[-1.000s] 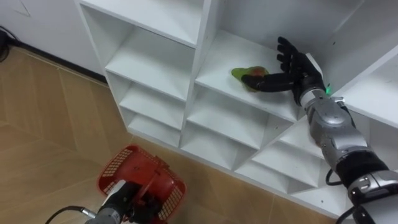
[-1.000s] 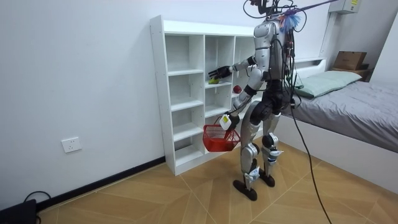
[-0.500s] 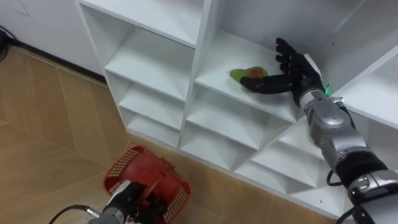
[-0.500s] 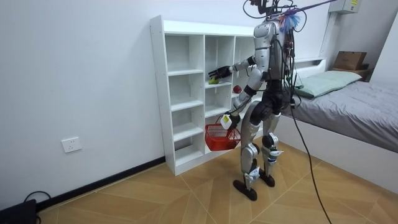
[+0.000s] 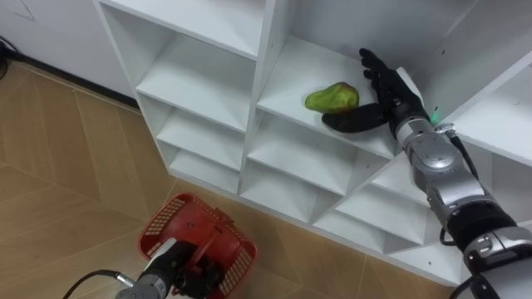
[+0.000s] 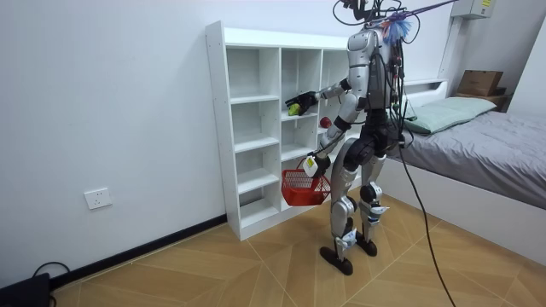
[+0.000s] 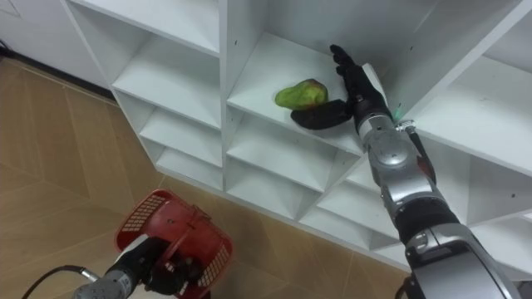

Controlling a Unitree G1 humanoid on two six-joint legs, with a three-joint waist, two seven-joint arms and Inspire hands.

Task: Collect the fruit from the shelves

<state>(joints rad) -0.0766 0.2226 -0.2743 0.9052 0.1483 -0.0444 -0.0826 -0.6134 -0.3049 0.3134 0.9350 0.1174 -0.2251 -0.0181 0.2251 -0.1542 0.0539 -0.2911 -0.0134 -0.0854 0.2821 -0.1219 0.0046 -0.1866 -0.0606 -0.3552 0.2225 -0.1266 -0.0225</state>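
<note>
A green fruit with a reddish blush (image 5: 332, 97) lies on a shelf of the white closet (image 5: 274, 50). My right hand (image 5: 381, 90) is inside that cubby, just right of the fruit. It is open, with the fingers straight up and the thumb (image 5: 349, 122) stretched along the shelf in front of the fruit. Whether the palm touches the fruit I cannot tell. Low at the left, my left hand (image 5: 169, 264) is shut on the handle of a red mesh basket (image 5: 208, 237) that hangs above the wooden floor. I stand upright facing the closet.
Several empty cubbies lie left of and below the fruit's shelf (image 7: 166, 75). A small red thing (image 6: 325, 122) sits in a cubby further right. A bed (image 6: 486, 145) stands behind me, with a cardboard box (image 6: 479, 82) beyond it.
My right hand has lowered and turned slightly, its thumb moving from over the fruit to in front of it, so the fruit now shows nearly whole. The basket has swung slightly towards the closet.
</note>
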